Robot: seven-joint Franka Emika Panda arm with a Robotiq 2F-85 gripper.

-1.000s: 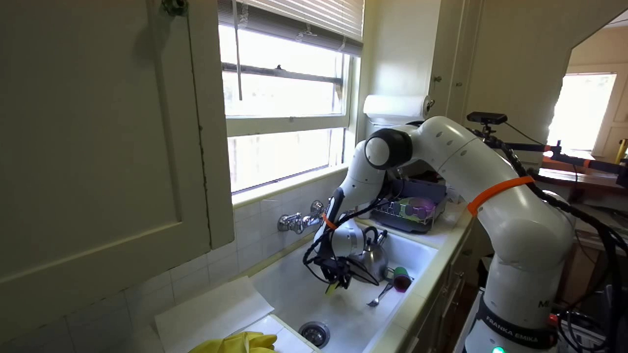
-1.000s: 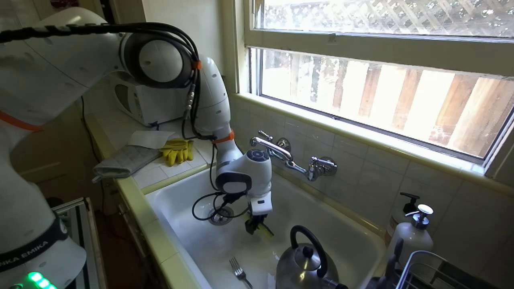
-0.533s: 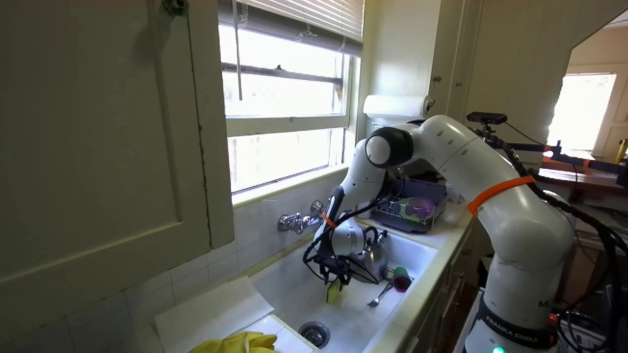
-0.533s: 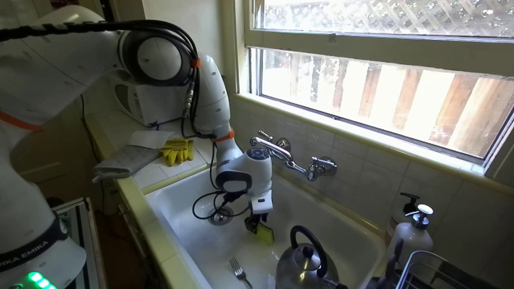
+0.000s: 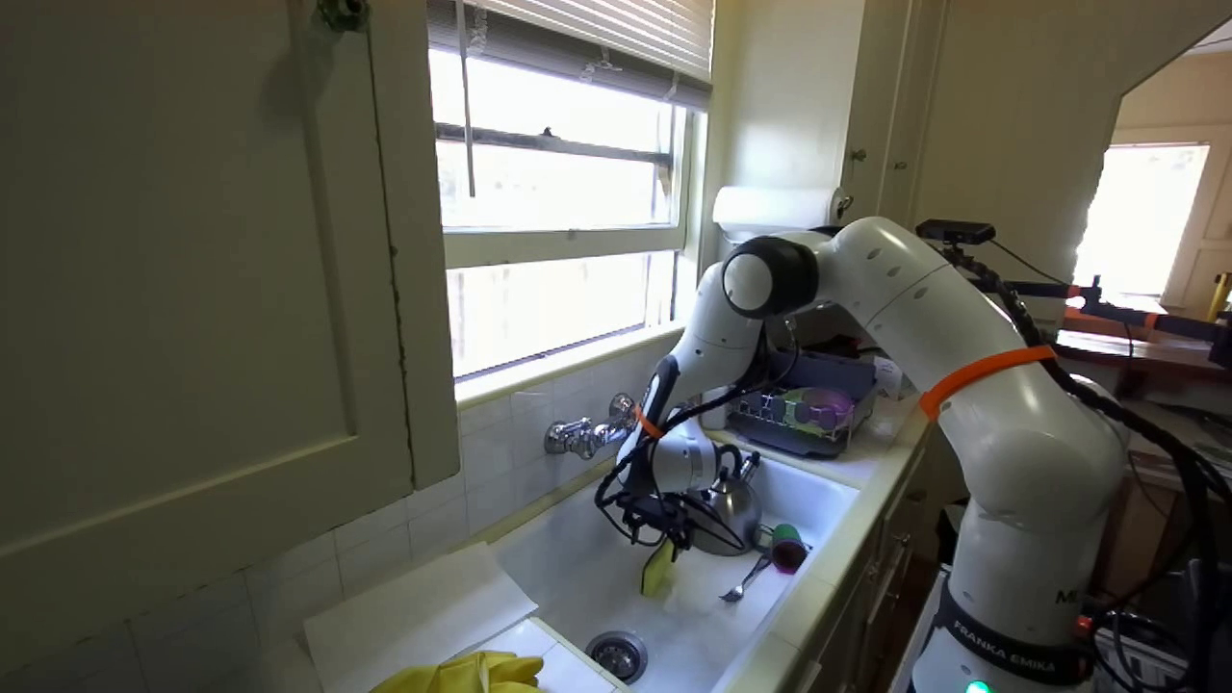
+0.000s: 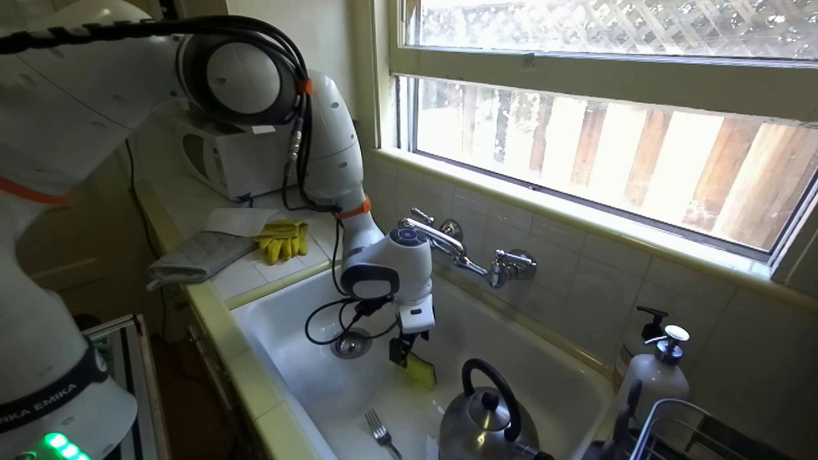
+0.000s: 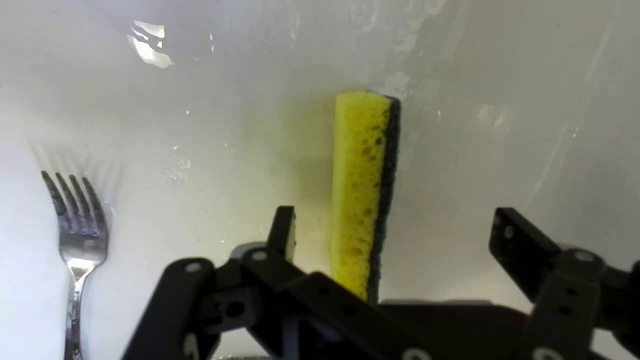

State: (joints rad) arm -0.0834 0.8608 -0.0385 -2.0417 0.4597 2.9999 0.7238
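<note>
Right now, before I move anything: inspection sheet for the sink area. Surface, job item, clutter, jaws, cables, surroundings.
Surface: white sink, wet-looking, with glossy patches.
Job item: yellow sponge, one side dark, standing on a narrow edge in the sink.
Clutter: fork and kettle in the sink; yellow gloves on the counter.
Jaws: open; in the wrist view, one either side of the sponge with gaps; nothing held.
Cables: black cables along the arm, looping out over the sink.
Surroundings: faucet on the tiled wall, window above, soap bottle beside the sink.
</note>
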